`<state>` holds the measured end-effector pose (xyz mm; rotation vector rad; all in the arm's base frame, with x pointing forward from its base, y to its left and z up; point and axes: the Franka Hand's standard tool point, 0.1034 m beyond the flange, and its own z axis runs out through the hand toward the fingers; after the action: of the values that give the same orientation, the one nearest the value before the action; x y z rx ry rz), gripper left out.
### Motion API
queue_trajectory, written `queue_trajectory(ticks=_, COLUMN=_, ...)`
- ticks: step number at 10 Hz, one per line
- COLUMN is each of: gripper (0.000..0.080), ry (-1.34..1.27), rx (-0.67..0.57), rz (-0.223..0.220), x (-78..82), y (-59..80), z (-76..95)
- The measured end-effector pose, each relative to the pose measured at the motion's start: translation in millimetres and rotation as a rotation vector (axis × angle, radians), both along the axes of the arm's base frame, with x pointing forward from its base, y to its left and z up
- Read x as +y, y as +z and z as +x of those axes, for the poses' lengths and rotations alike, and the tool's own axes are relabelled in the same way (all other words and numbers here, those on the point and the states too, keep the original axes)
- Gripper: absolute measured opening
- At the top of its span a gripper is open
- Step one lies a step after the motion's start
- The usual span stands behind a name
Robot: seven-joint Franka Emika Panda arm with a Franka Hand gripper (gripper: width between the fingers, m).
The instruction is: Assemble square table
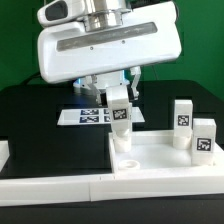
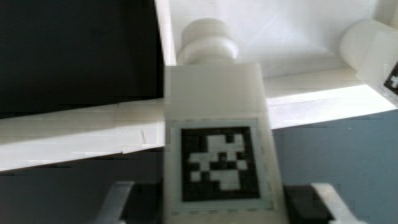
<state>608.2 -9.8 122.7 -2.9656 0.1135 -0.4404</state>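
Nearest: white plastic leg block with a black-white tag (image 2: 215,150) fills the wrist view, a round peg at its far end; dark finger pads (image 2: 130,203) of the tool sit at each side of its tagged end
Tool: two-finger tool (image 1: 118,97) clenched on this leg block (image 1: 120,118), holding it upright, tag facing the exterior camera; block's lower end hangs just above the tabletop's far left corner
Tabletop: white plastic square tray-like top with raised rim (image 1: 165,160) lies flat on the black worktop (image 1: 40,125); a round socket (image 1: 127,161) shows in the near corner, in front of the held block; contact between peg and its own socket cannot be told
Other legs: two more white tagged leg blocks (image 1: 183,121) (image 1: 204,139) stand upright at the exterior view's right, on or just behind the top; whether they are screwed in cannot be told; a fourth is not visible
Surroundings: marker board (image 1: 88,116) lies flat behind the held block; long white border bars (image 1: 60,185) run along the front edge
Progress: judged early to middle; one leg is being brought to its corner, not yet seated; left to do, seating and turning this leg, then the remaining ones
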Motion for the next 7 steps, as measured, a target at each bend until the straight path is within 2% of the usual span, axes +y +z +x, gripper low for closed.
queue_trajectory(ticks=2, gripper=0.0291, ry=-0.018, rx=-0.022, rz=-0.013, x=-1.4, y=-0.4, z=1.8)
queue_trajectory(ticks=3, gripper=0.0291, ry=-0.065, rx=-0.128, rz=-0.088, x=-2.5, y=-3.7, z=2.0)
queue_trajectory(ticks=4, gripper=0.0291, ry=-0.074, rx=-0.204, rz=-0.154, x=-4.6, y=-8.8, z=-5.7)
queue_trajectory(ticks=5, gripper=0.0291, ry=-0.09, rx=-0.253, rz=-0.187, x=-11.4, y=-6.1, z=-9.5)
queue_trajectory(ticks=6, gripper=0.0291, ry=-0.105, rx=-0.298, rz=-0.203, x=-18.1, y=0.3, z=-8.3)
queue_trajectory(ticks=7, gripper=0.0291, ry=-0.095, rx=-0.299, rz=-0.195, x=-20.1, y=2.0, z=-9.3)
